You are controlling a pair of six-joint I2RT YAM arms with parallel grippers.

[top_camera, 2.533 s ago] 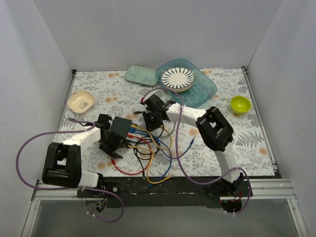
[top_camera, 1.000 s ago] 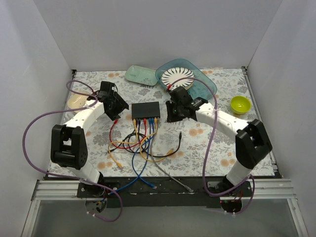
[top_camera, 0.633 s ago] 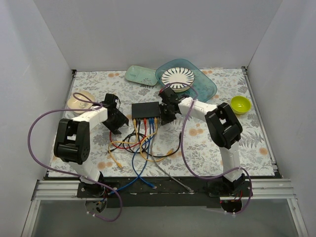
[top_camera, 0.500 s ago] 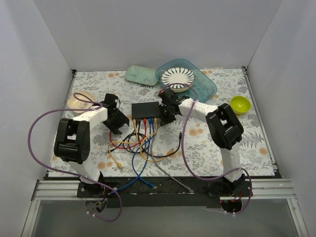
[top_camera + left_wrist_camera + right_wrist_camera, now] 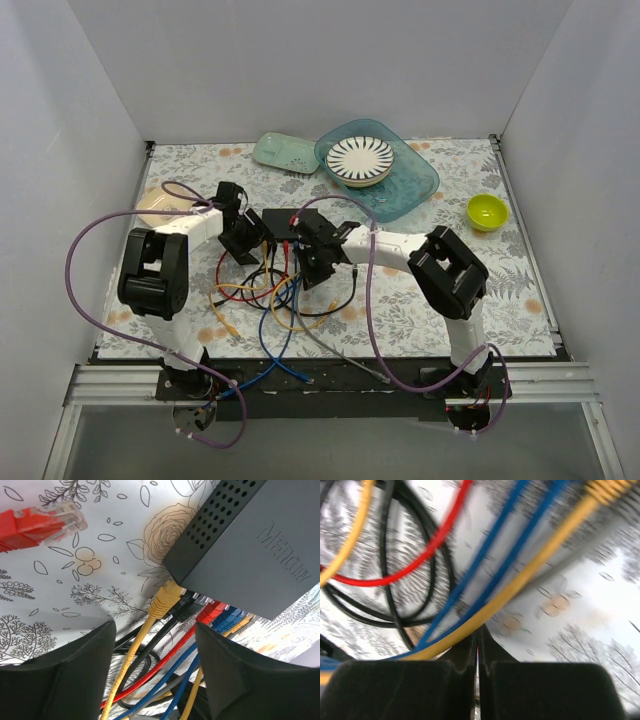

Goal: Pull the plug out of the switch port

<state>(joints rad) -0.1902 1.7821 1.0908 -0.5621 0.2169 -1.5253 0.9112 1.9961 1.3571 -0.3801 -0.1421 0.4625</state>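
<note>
Switch lies central in the overhead view, with the left gripper at its 9 o'clock and the right gripper at its 5 o'clock, both forearms reaching inward, low. Left wrist: embossed lettering beginning "MERCU" on the casing, yellow plug socketed, fingers spread apart. Right wrist, blurred: fingertips pressed together under cables.

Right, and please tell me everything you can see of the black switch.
The switch is a flat, dark box, apparently of matt plastic, lying flat on the flowered table cover. One side wall has rows of small round vent holes, and raised letters mark the top. Along one long edge, plugs sit in its ports side by side: yellow, black, red, blue and yellow again.
</note>
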